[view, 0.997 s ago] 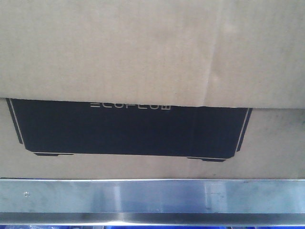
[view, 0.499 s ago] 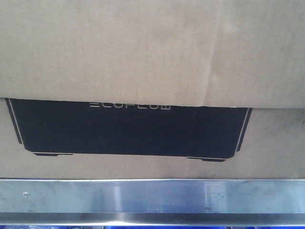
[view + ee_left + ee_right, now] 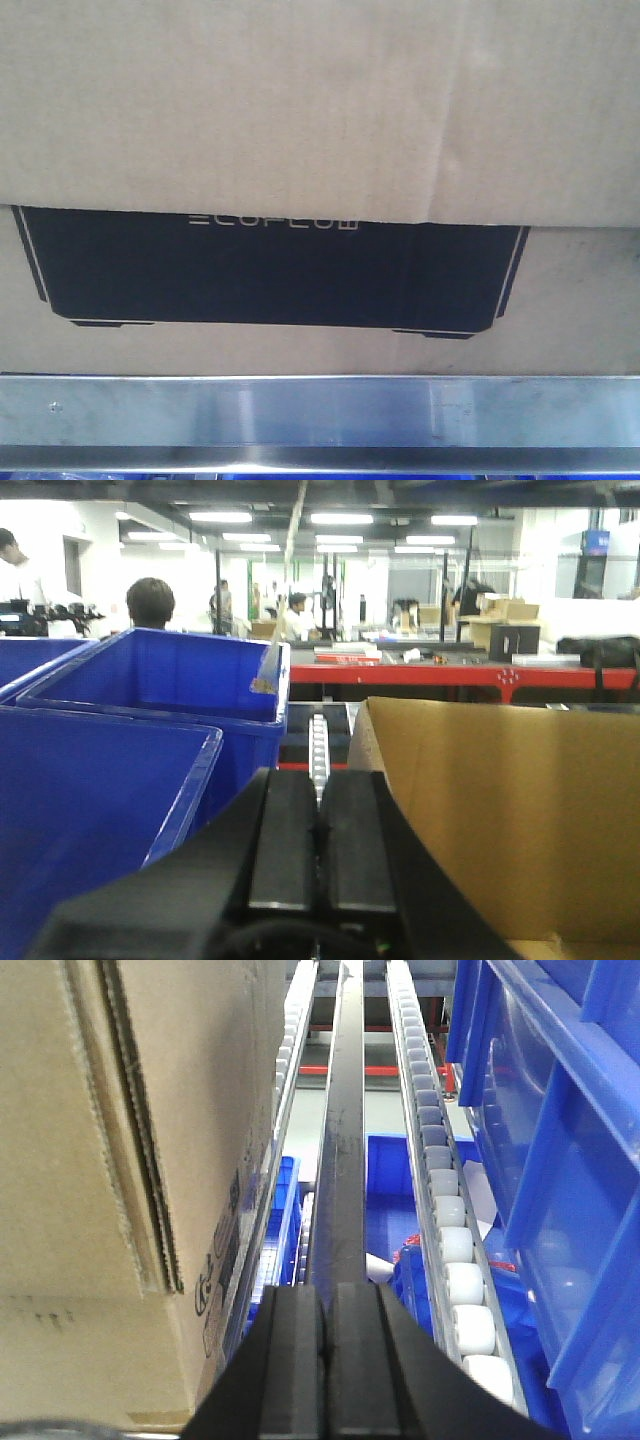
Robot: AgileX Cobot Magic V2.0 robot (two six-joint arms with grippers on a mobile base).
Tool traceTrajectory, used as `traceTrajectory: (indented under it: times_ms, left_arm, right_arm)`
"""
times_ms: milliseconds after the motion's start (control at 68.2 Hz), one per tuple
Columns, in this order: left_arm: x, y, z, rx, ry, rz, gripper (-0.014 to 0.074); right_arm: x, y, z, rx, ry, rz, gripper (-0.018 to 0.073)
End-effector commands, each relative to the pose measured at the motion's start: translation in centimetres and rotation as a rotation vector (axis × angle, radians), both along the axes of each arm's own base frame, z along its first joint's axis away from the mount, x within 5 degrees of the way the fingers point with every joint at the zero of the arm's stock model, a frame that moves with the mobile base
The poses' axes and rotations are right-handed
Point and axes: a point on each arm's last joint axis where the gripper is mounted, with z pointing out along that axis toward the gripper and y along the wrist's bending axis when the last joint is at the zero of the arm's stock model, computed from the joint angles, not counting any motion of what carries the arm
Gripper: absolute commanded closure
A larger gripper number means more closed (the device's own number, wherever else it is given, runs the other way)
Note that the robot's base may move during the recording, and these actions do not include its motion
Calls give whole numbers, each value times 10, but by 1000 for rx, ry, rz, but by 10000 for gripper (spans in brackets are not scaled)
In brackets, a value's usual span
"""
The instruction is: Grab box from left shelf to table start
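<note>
The brown cardboard box (image 3: 320,110) with its black ECOFLOW panel fills the front view, resting just behind the shelf's silver rail (image 3: 320,410). In the left wrist view my left gripper (image 3: 318,785) is shut and empty, the box wall (image 3: 510,820) right beside it on its right. My right gripper (image 3: 327,1305) is also shut with nothing in it, and the box side (image 3: 120,1160) stands close on its left, above the shelf's roller tracks (image 3: 445,1240). The table is out of view.
Blue bins (image 3: 150,710) stand directly left of the left gripper. More blue bins (image 3: 560,1160) stand right of the right gripper, others lie below the rollers. People and red benches (image 3: 470,672) are far behind the shelf.
</note>
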Motion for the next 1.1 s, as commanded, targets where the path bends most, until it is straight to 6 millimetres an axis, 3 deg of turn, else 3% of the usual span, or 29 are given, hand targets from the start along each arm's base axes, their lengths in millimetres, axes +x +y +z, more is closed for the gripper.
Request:
traceTrajectory:
  times_ms: [0,103,147,308,440,660,924,1085]
  left_arm:
    - [5,-2,24,4,-56,-18,456]
    - [13,-4,33,8,-28,-30,268]
    - [16,-4,37,11,5,-33,237]
    - [31,-5,55,27,220,-21,236]
    - [44,-9,82,12,373,-34,236]
    - [77,-27,108,27,558,-129,236]
    - [135,-44,90,65,887,-129,236]
    - [160,-51,80,66,982,-119,236]
  right_arm:
    - [0,-1,8,1,-98,-9,501]
    - [0,-1,8,1,-98,-9,501]
    - [0,-1,8,1,-98,-9,501]
    - [0,-1,8,1,-98,-9,501]
    - [0,-1,8,1,-98,-9,501]
    - [0,-1,9,0,-108,-10,501]
    - [0,-1,11,1,-122,-12,501]
    - [0,-1,13,1,-145,-14,501]
